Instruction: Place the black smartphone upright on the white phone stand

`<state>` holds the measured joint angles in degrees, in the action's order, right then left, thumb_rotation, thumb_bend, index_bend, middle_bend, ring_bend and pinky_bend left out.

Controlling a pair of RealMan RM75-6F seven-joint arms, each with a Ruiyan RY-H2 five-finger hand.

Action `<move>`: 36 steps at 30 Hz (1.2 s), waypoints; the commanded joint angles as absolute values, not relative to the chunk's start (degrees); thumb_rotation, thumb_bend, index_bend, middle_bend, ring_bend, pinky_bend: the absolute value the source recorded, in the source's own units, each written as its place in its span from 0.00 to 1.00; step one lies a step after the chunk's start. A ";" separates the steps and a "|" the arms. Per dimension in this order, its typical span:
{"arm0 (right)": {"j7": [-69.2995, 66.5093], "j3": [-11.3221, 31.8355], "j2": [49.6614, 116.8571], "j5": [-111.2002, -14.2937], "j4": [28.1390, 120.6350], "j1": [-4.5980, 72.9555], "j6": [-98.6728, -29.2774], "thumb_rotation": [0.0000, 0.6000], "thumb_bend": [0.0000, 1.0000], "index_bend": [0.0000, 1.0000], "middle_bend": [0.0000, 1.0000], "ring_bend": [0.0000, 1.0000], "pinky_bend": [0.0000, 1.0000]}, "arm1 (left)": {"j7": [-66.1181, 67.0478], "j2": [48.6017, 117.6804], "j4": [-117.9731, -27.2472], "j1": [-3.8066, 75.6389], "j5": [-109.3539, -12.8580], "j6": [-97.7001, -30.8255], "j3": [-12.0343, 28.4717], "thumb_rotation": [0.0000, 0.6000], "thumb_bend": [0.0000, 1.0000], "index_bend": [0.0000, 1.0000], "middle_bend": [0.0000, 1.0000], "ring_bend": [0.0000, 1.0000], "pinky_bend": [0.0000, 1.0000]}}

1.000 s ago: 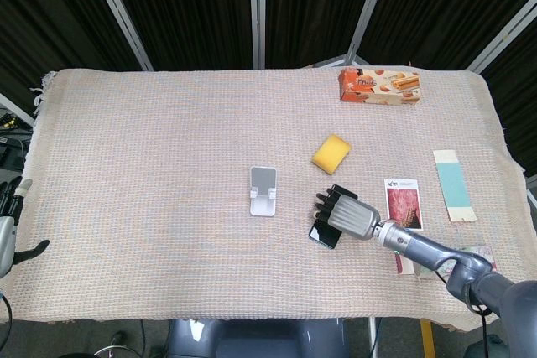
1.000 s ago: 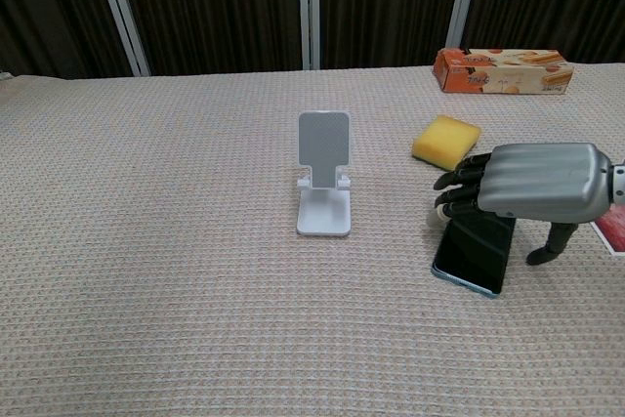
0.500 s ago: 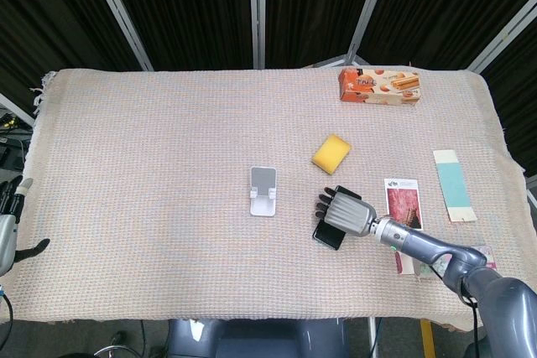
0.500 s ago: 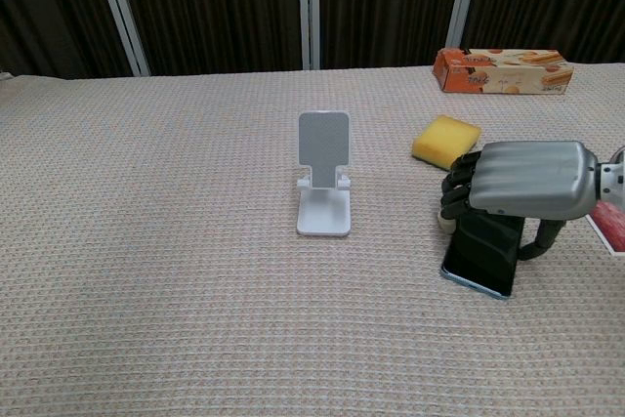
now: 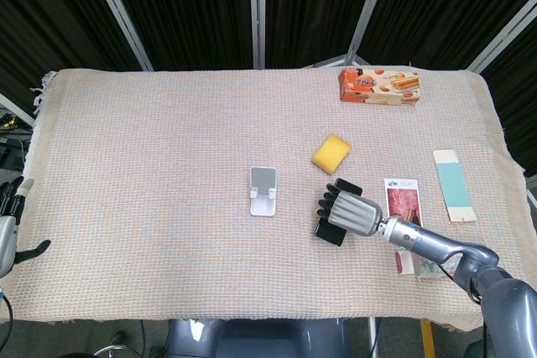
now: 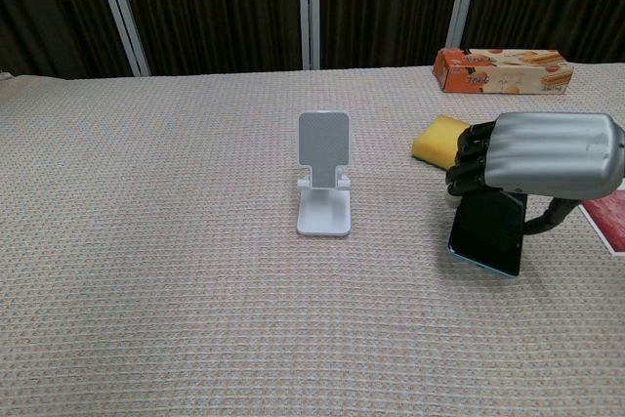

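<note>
My right robot hand [image 6: 547, 155], ribbed grey metal, fingers curled over the top of the glossy black slab phone [image 6: 486, 232], gripping it tilted just above the woven beige table [image 6: 146, 241], right of the white plastic stand [image 6: 323, 174], yellow sponge [image 6: 444, 141] behind, my left robot hand [image 5: 10, 228] at the table's edge, its state unclear

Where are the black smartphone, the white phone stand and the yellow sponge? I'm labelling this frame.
black smartphone [image 6: 485, 233], chest view, on its dark screen below the right hand.
white phone stand [image 6: 323, 139], chest view, on its grey back plate.
yellow sponge [image 5: 331, 153], head view, on its top face.
</note>
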<state>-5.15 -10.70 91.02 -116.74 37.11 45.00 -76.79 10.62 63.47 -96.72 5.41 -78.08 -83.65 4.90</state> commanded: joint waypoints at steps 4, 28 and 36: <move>8.44 -8.29 84.69 -118.18 45.46 46.31 -83.36 1.00 0.14 0.50 0.48 0.36 0.31 | 9.16 62.70 -97.11 5.10 -78.77 -84.11 4.72 1.00 0.00 0.00 0.00 0.00 0.00; 67.28 9.12 85.69 -114.83 71.22 61.12 -55.41 1.00 0.14 0.52 0.48 0.38 0.32 | 4.24 61.16 -95.83 5.55 -74.70 -81.64 6.36 1.00 0.00 0.00 0.00 0.00 0.00; 74.75 11.00 90.64 -110.71 71.26 61.53 -49.64 1.00 0.14 0.52 0.48 0.38 0.32 | 2.89 60.82 -94.98 5.99 -73.96 -80.34 6.60 1.00 0.00 0.00 0.00 0.00 0.00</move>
<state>73.76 10.42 89.74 -111.42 71.27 61.10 -50.57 2.98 60.85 -95.08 5.92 -74.04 -80.45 6.57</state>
